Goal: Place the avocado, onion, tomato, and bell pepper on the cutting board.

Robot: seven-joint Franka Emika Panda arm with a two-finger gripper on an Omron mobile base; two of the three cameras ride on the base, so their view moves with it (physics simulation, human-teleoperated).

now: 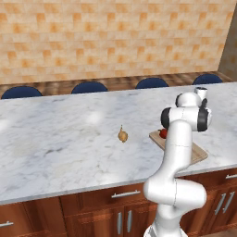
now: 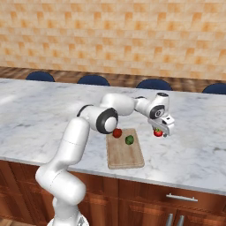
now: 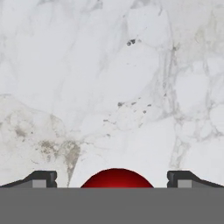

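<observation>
The wooden cutting board lies near the counter's front edge. On it rest the dark-green avocado and a red round vegetable; tomato or bell pepper, I cannot tell which. A second red vegetable with a green top sits on the marble just right of the board. My gripper hangs right over it, open. In the hand view its red dome lies between the spread fingertips, untouched. The tan onion lies on the counter well left of the board.
The marble counter stretches wide to the left of the onion. Several blue stool tops line its far edge. Cabinet doors with handles run below the front edge.
</observation>
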